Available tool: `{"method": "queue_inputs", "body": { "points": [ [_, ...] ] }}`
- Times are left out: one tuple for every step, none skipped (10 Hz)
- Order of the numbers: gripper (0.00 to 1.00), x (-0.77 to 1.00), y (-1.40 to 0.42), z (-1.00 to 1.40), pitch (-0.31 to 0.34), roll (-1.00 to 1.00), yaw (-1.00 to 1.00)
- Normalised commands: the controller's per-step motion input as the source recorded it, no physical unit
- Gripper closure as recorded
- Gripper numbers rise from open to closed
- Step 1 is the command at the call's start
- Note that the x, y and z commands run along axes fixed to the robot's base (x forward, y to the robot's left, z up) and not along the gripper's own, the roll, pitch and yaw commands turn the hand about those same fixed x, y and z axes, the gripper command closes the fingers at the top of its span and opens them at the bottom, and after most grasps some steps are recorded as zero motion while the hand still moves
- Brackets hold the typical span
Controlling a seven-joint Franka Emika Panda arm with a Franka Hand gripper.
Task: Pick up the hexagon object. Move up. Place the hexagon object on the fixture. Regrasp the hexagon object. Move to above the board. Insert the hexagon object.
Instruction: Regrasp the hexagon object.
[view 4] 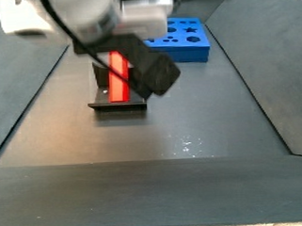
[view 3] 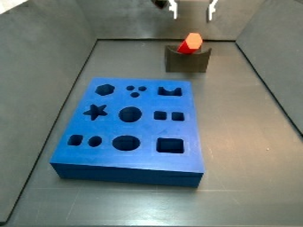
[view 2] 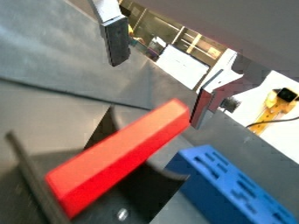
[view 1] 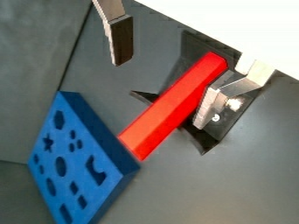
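The red hexagon object (view 3: 190, 42) lies in the notch of the dark fixture (view 3: 187, 61) at the far end of the floor. It also shows in the wrist views (view 1: 176, 101) (view 2: 117, 157) and in a side view (view 4: 118, 74). My gripper (view 3: 192, 7) hangs above the fixture, open and empty. In both wrist views the gripper (view 1: 167, 70) (view 2: 163, 68) has its fingers (view 1: 119, 39) (view 2: 115, 39) spread wide, with the bar below them and one finger close beside it. The blue board (view 3: 136, 120) lies flat at mid floor, apart from the fixture.
Dark sloping walls (view 3: 71, 80) enclose the floor on both sides. In a side view the arm's body (view 4: 112, 22) hides the fixture's far part. The board (view 4: 182, 40) (view 1: 76, 157) (view 2: 228, 188) has several shaped holes.
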Motion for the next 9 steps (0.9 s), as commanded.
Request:
{"method": "queue_inputs", "body": {
  "points": [
    [0.0, -0.01, -1.0, 0.85, 0.043, 1.0, 0.01],
    [0.0, 0.0, -1.0, 0.8, 0.042, 1.0, 0.01],
    [0.0, -0.03, -1.0, 0.78, 0.032, 1.0, 0.01],
    [0.0, -0.06, -1.0, 0.73, 0.023, 1.0, 0.01],
    [0.0, -0.07, -1.0, 0.63, 0.017, 1.0, 0.01],
    [0.0, -0.07, -1.0, 0.56, 0.016, 1.0, 0.01],
    [0.0, -0.06, -0.99, 0.4, 0.013, 1.0, 0.01],
    [0.0, -0.04, -0.73, 0.24, 0.011, 1.0, 0.01],
    [0.0, -0.04, -0.52, 0.15, 0.007, 1.0, 0.02]
  ]
}}
